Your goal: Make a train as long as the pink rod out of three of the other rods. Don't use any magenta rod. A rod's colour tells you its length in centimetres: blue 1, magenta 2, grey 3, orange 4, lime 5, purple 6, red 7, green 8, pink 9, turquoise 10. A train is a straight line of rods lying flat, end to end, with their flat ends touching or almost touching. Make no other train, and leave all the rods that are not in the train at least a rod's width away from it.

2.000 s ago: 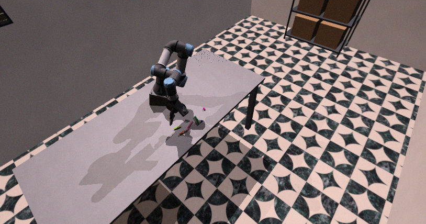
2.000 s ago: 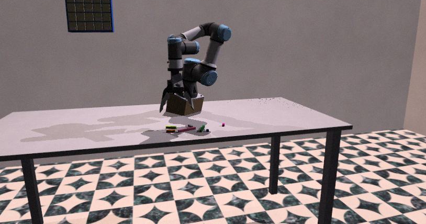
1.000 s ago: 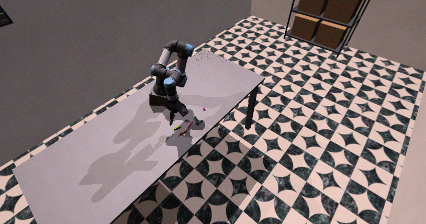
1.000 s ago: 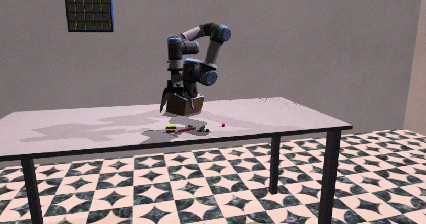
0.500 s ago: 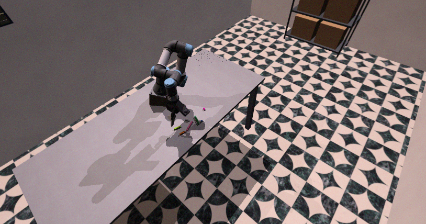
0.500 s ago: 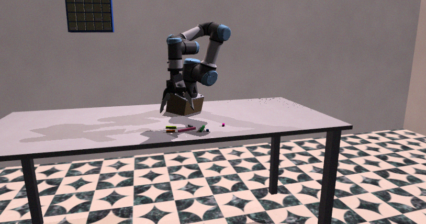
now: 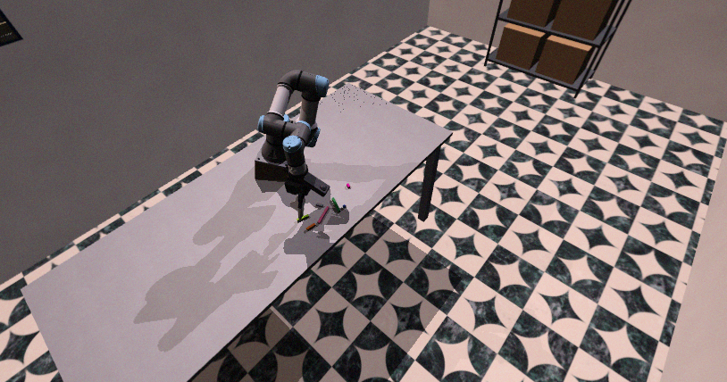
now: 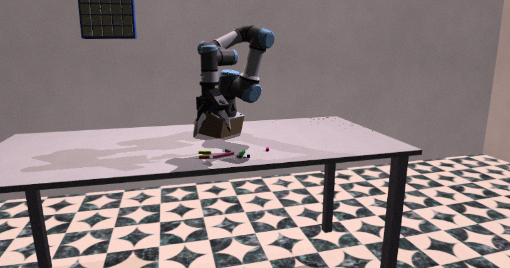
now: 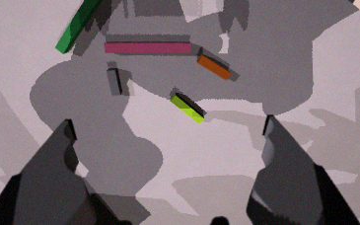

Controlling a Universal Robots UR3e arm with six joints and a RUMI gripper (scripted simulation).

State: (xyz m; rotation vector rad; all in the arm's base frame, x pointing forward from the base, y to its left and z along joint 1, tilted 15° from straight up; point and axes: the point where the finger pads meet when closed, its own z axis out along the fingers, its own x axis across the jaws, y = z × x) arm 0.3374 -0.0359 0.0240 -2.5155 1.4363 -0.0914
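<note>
- My gripper [image 7: 313,204] [image 8: 212,133] [image 9: 171,118] gapes wide, empty.
- Wrist view: grey rod [image 7: 319,205] [image 8: 227,150] [image 9: 114,81] at lime rod's [image 7: 303,218] [image 8: 204,152] [image 9: 187,108] ten o'clock.
- Top view: blue rod [image 7: 344,206] [image 8: 248,156] at grey's three o'clock.
- No train yet; I judge those three need joining.

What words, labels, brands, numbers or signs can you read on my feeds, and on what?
No text can be read in any view.
Dark wall panel: pale marks in the top view, too small to read.
Brown boxes on the black metal shelf: no lettering visible.
Coloured rods: none visible.
</note>
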